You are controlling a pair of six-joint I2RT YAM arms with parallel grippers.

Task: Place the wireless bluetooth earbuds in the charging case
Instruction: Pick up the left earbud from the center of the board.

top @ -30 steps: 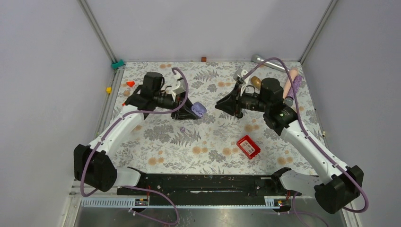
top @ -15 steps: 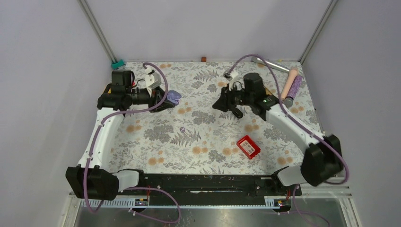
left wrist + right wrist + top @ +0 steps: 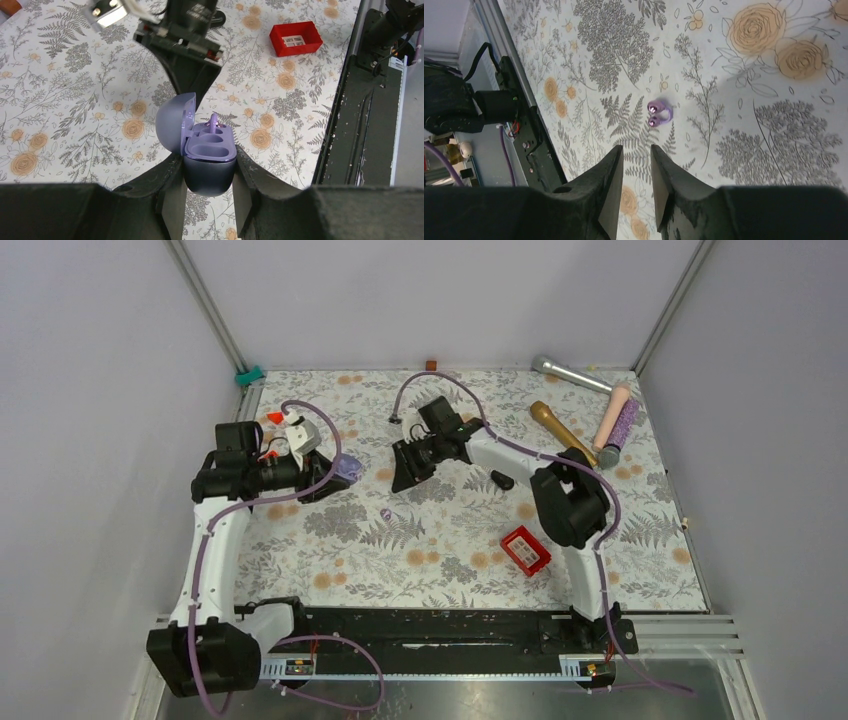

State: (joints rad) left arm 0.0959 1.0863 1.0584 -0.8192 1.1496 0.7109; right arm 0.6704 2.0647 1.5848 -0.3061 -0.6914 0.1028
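Note:
My left gripper (image 3: 338,472) is shut on an open purple charging case (image 3: 210,160), held above the mat at the left (image 3: 347,467). Its lid is tipped back. A pale purple earbud (image 3: 214,123) stands up out of the case's far socket. Another pale purple earbud (image 3: 658,112) lies on the mat (image 3: 385,514), just ahead of my right gripper (image 3: 636,150). That gripper is slightly open, empty, and hovers near the mat's middle (image 3: 403,478), facing my left gripper. No black earbuds are clearly in view.
A small black oval object (image 3: 502,480) lies right of centre. A red open box lies near the front. A gold microphone (image 3: 562,430), a silver one (image 3: 570,373) and a pink-purple roller (image 3: 615,425) lie at the back right. Small bits sit along the left edge.
My left gripper has carried the case leftward. My right arm has moved down near the middle, toward the purple earbud on the mat.

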